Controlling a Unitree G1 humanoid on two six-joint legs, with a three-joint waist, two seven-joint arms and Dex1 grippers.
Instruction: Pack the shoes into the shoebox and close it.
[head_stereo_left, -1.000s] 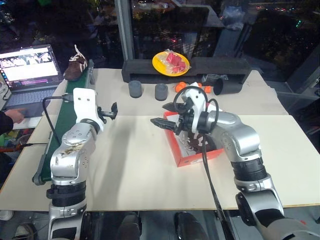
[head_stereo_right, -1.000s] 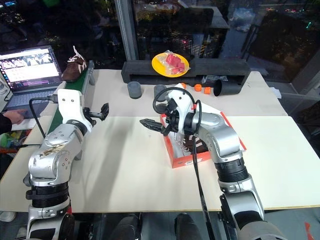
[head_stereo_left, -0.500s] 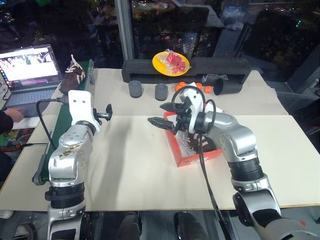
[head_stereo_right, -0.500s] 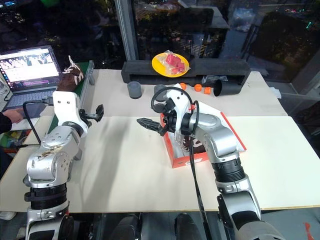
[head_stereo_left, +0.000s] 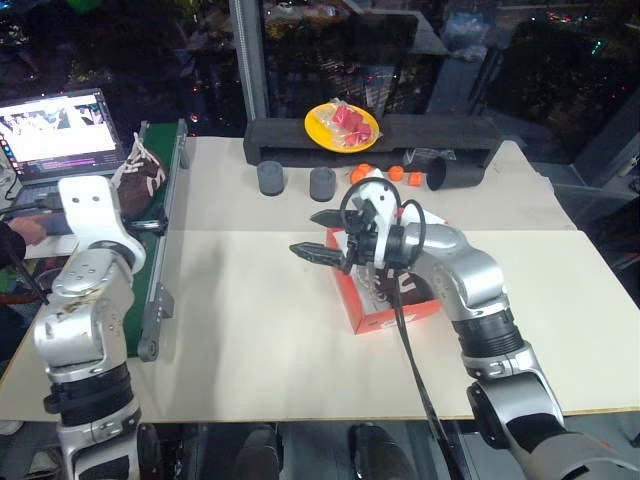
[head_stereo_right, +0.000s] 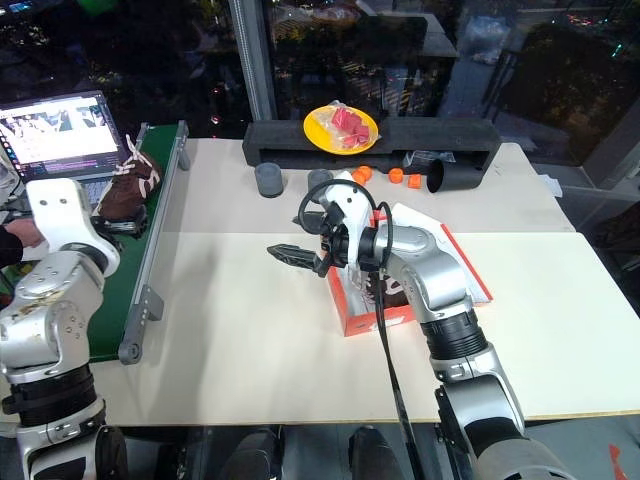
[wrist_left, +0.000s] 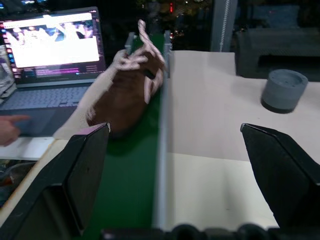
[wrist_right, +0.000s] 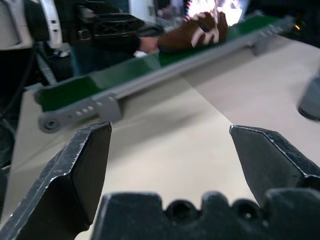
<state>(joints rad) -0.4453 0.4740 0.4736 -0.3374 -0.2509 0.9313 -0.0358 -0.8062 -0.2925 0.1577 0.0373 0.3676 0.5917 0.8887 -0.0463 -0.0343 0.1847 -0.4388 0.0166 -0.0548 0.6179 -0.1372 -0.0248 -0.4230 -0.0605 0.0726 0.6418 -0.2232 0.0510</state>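
Shoe (wrist_left: 127, 92), dark-brown and fuzzy, is now lying on the green conveyor belt (head_stereo_left: 150, 215) at upper left, the left gripper (wrist_left: 185, 170) is swinging toward it with spread jaws, while the right gripper (head_stereo_left: 318, 236), jaws spread, is hovering beside the orange-red cardboard shoebox (head_stereo_left: 385, 312) at centre.

No text, label, brand, number or sign can be read anywhere in these views. The laptop screen (wrist_left: 52, 42), standing open at the far left beside the green belt, shows a bright white window with rows of small coloured pictures and thin lines of writing beneath them — but the writing is too small and blurred to make out a single word. The orange-red shoebox (head_stereo_left: 385, 300) near the middle of the table shows white marks on its side; they cannot be made out as letters. The yellow plate (head_stereo_left: 325, 133) — set on a long black tray at the back — carries no readable marking.
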